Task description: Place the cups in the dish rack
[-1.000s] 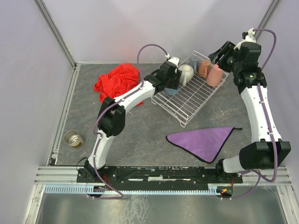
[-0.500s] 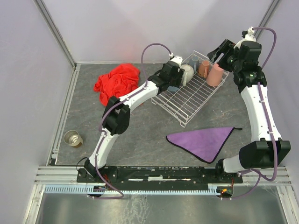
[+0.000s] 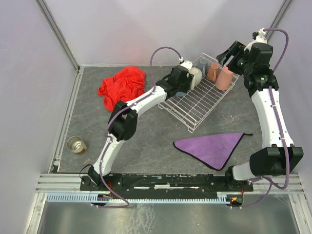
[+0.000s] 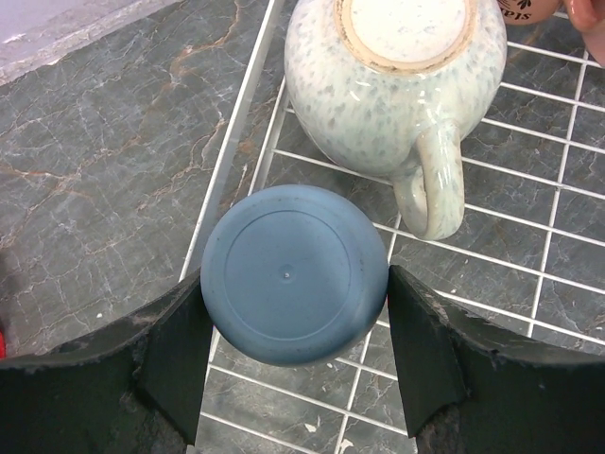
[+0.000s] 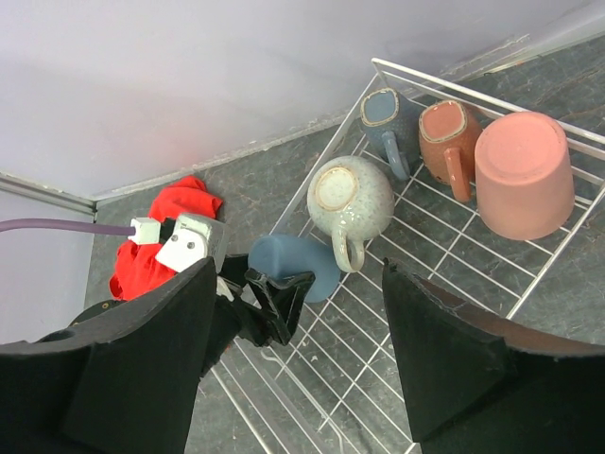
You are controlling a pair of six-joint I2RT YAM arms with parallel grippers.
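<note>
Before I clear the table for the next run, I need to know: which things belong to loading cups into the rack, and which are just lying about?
Job: white wire dish rack; upside-down light-blue cup; speckled cream handled mug; small grey-blue mug; small orange mug; salmon-pink tumbler; metallic tin cup outside the rack.
Lying about: crumpled red cloth; flat purple cloth.
</note>
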